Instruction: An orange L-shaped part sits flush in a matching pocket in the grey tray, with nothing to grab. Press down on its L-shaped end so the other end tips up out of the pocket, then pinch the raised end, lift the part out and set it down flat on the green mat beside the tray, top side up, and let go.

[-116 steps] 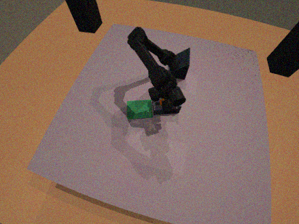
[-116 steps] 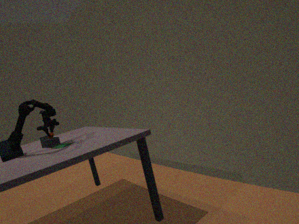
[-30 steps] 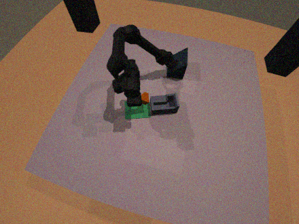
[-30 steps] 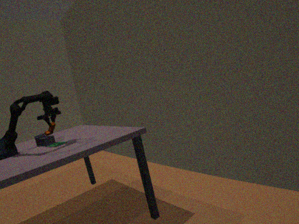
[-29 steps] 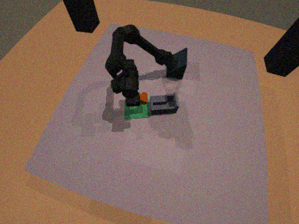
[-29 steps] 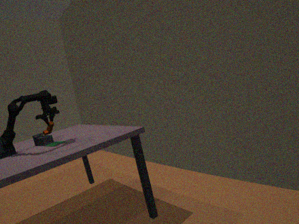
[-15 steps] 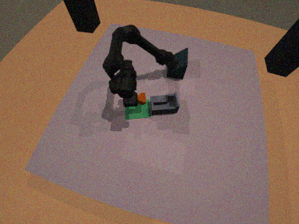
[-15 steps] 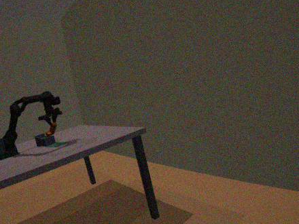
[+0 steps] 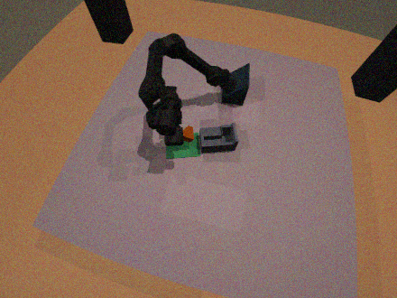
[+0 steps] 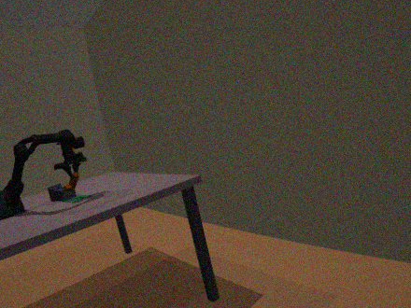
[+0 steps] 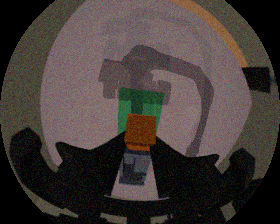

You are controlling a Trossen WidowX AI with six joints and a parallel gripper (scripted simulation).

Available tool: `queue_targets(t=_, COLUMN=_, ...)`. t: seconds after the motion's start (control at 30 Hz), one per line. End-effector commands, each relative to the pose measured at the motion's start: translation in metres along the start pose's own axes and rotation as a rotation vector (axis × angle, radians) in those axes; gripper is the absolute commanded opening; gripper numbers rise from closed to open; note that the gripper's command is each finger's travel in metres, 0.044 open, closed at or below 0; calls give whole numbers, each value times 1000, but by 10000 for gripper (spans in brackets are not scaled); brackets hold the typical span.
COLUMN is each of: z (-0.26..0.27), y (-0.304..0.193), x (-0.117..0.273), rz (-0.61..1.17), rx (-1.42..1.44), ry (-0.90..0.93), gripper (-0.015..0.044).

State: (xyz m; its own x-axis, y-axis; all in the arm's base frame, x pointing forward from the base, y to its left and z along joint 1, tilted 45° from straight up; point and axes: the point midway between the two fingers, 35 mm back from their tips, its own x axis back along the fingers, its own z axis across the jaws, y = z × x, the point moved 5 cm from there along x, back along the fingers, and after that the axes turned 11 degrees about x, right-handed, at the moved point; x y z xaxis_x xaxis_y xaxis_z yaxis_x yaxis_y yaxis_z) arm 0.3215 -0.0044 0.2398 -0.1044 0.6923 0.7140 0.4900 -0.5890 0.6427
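The orange L-shaped part (image 9: 189, 134) (image 10: 72, 182) (image 11: 140, 129) is out of the tray and held in the air, hanging steeply tilted below the fingers in the exterior view. My gripper (image 10: 75, 173) (image 11: 138, 135) is shut on its upper end; the arm partly hides the part in the top view. The green mat (image 9: 185, 153) (image 10: 80, 199) (image 11: 124, 112) lies below the part, partly hidden by the arm. The grey tray (image 9: 218, 148) (image 10: 57, 193) (image 11: 142, 162) stands right beside the mat, its pocket empty.
The arm's base (image 9: 236, 86) (image 10: 10, 204) stands behind the tray in the top view. Two dark posts (image 9: 106, 16) (image 9: 379, 75) rise at the upper left and right of that view. Shadows of the arm fall across the table top (image 9: 271, 197) and the mat.
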Motion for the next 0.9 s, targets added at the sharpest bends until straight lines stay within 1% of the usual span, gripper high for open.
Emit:
queue_targets(t=0.0, z=-1, y=0, x=-8, rz=-3, rx=2, ry=-5, gripper=0)
queue_targets(t=0.87, z=-1, y=1, x=-49, rz=-4, rx=1, ry=-6, gripper=0)
